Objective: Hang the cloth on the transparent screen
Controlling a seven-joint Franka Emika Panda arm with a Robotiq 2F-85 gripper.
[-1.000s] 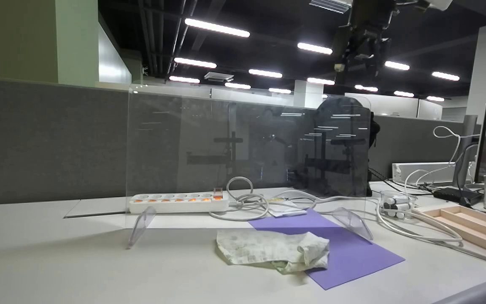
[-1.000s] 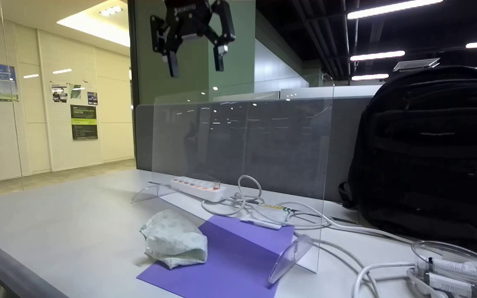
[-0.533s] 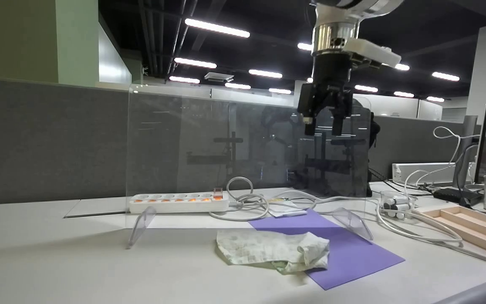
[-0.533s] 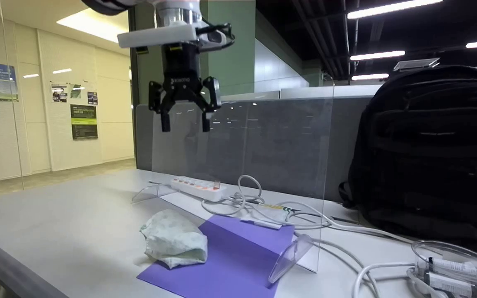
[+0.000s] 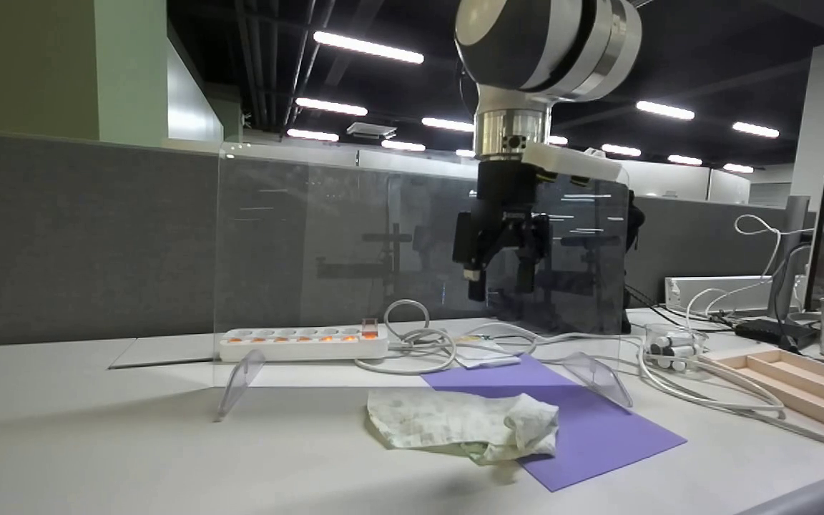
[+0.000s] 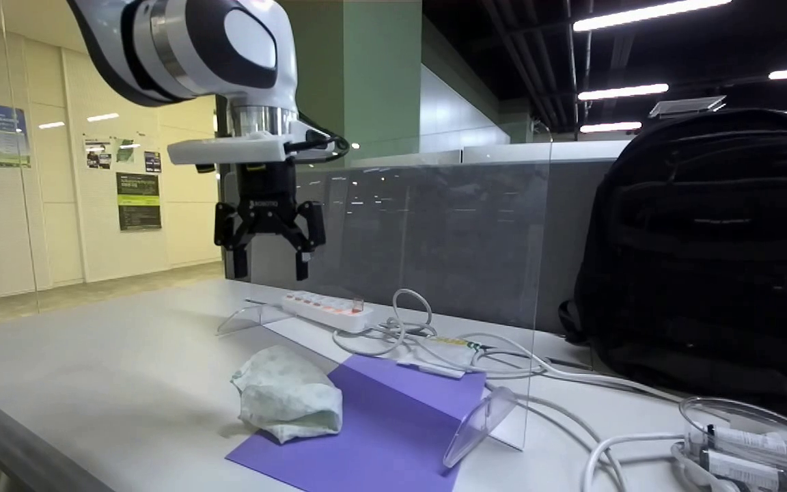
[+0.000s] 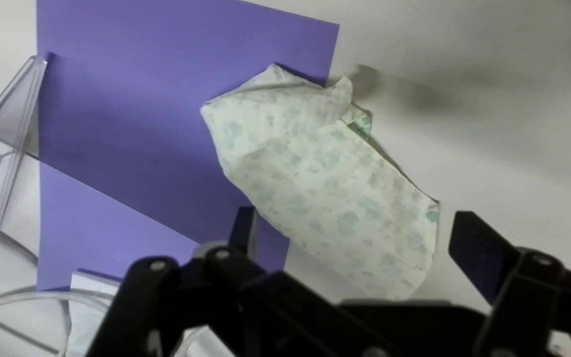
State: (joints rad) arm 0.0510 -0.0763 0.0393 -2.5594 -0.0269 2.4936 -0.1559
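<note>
Cloth lies rumpled on the white desk, 1 end overlapping the purple sheet; it is pale with greenish blotches, and the end on the sheet is partly folded over. Transparent screen stands upright near the cloth on 2 clear feet; the purple sheet runs beneath it and shows on both sides. Gripper hangs over the desk with its fingertips pointing down, above the cloth and apart from it; its 2 fingers are spread wide and released, and the wrist view shows part of the cloth in the gap between them. Power strip and looped white cable lie across the screen from the cloth; a black backpack stands in front of the grey partition.
</note>
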